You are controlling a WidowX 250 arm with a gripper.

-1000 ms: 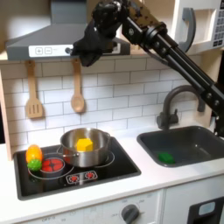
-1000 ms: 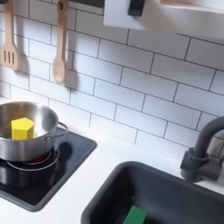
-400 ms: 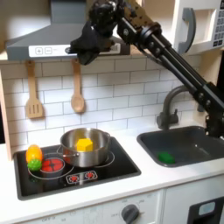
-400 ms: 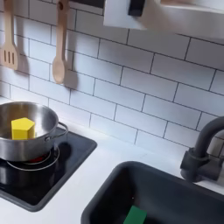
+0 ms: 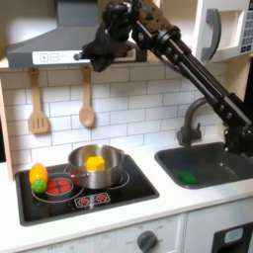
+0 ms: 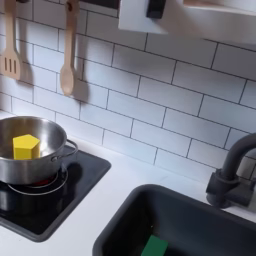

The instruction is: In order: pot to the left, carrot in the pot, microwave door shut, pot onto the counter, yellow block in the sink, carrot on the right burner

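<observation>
The gripper [image 5: 91, 56] hangs high by the range hood; whether its jaws are parted cannot be told. Directly below sits the pot [image 5: 97, 168] on the cooktop, the yellow block [image 6: 25, 147] inside. Lower left lies the carrot [image 5: 39, 178].

Above the pot [image 5: 96, 168] the air is open up to the hood [image 5: 54, 44], where the pincer [image 5: 87, 57] hangs high. Behind, two wooden utensils [image 6: 67, 48] hang flat on the tiles. The carrot [image 5: 39, 177] sits just beside the pot on the first exterior view's left. Bare tabletop [image 6: 128, 178] separates cooktop from sink [image 6: 200, 225] (faucet [image 6: 232, 175] at its back).
</observation>
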